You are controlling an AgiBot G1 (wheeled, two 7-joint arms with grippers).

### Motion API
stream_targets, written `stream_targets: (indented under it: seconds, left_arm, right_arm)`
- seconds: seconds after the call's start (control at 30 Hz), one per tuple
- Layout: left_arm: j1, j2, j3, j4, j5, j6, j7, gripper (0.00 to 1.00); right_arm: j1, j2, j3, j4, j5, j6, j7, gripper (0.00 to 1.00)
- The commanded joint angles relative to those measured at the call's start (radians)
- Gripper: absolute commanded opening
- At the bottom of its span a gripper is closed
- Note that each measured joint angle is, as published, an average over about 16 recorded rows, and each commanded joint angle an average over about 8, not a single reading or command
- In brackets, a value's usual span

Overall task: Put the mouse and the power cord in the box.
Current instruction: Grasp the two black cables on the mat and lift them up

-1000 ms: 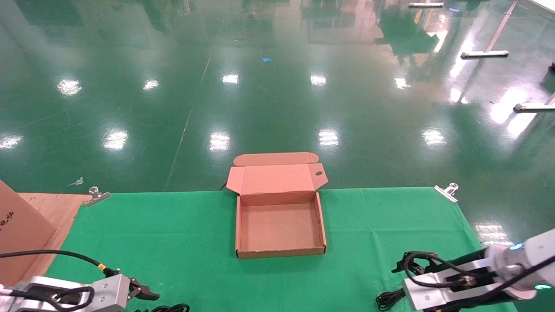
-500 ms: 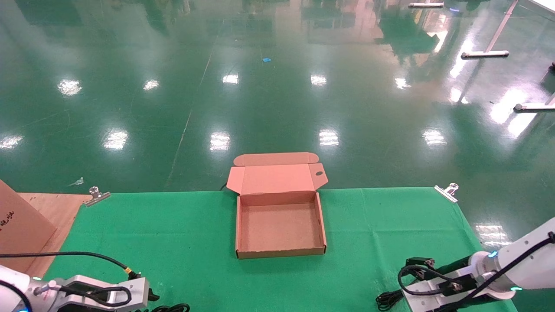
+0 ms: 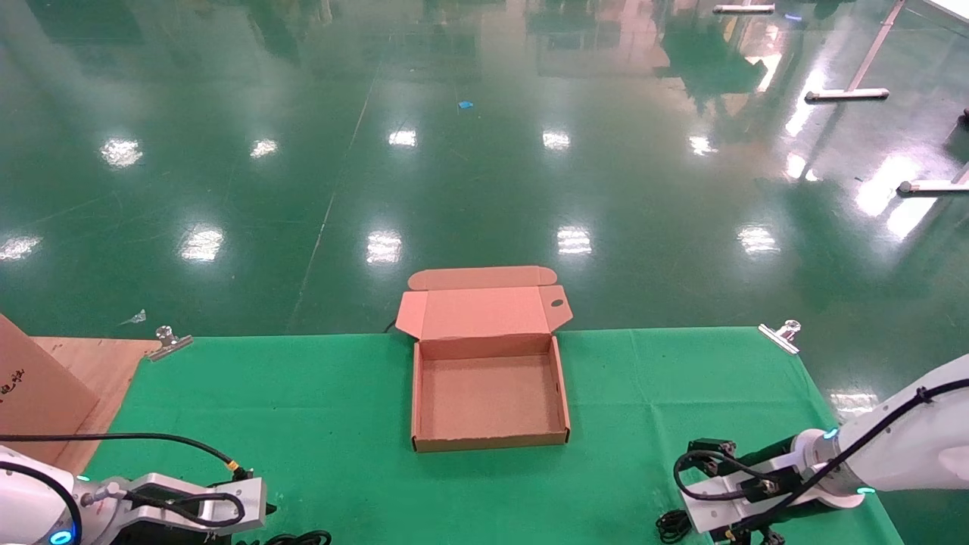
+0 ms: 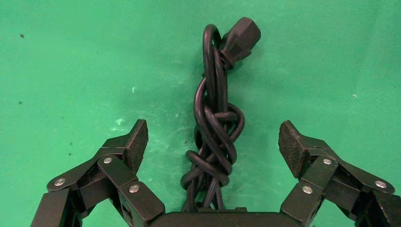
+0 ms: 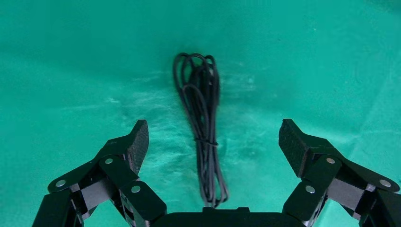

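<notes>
The box [image 3: 415,393] lies open on the middle of the green cloth, lid folded back, with nothing inside. The power cord [image 4: 215,127], a thick black knotted bundle with a chunky plug, lies on the cloth between the spread fingers of my left gripper [image 4: 213,142], which is open and low over it. A loop of it shows in the head view at the near edge [image 3: 303,539]. My right gripper [image 5: 213,142] is open over the mouse's thin tied cord [image 5: 201,127], which also shows in the head view [image 3: 672,524]. The mouse body is out of view.
A large cardboard carton [image 3: 30,393] stands at the left on bare wood [image 3: 98,363]. Metal clips [image 3: 168,341] [image 3: 781,334] pin the green cloth [image 3: 303,409] at its far corners. Beyond the table edge is shiny green floor.
Both arms have dropped lower toward the near edge of the table. The left gripper's fingers have sunk out of the head view, and the right wrist has shifted left and down over the thin cord.
</notes>
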Motion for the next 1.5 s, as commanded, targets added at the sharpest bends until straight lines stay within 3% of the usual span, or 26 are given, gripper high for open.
stream_targets:
  seconds: [0.03,0.13,0.17,0.37,0.4,0.43,1.5]
  left_arm:
    - [-0.003,0.007,-0.001,0.02,-0.001,-0.011,0.012,1.0]
    - [-0.007,0.009,-0.003,0.041,-0.003,-0.019,0.028,1.0]
    - [-0.008,0.009,-0.004,0.047,-0.005,-0.022,0.032,1.0]
    - [-0.014,0.007,-0.011,0.074,-0.015,-0.03,0.061,0.25]
    - [-0.014,0.008,-0.012,0.077,-0.015,-0.031,0.066,0.12]
    - [-0.015,0.008,-0.012,0.08,-0.016,-0.032,0.07,0.0]
    - [-0.013,0.024,-0.008,0.122,-0.009,-0.043,0.124,0.0]
  right_arm:
    - [0.009,-0.012,0.003,-0.035,0.005,0.009,-0.02,1.0]
    - [0.018,-0.029,0.003,-0.075,0.006,0.021,-0.043,0.98]
    - [0.021,-0.034,0.003,-0.087,0.006,0.025,-0.05,0.9]
    - [0.035,-0.058,0.001,-0.148,0.002,0.051,-0.082,0.15]
    - [0.037,-0.061,0.001,-0.156,0.002,0.055,-0.086,0.05]
    - [0.039,-0.064,0.001,-0.163,0.001,0.059,-0.09,0.0]
    - [0.059,-0.085,0.014,-0.253,0.019,0.091,-0.152,0.0]
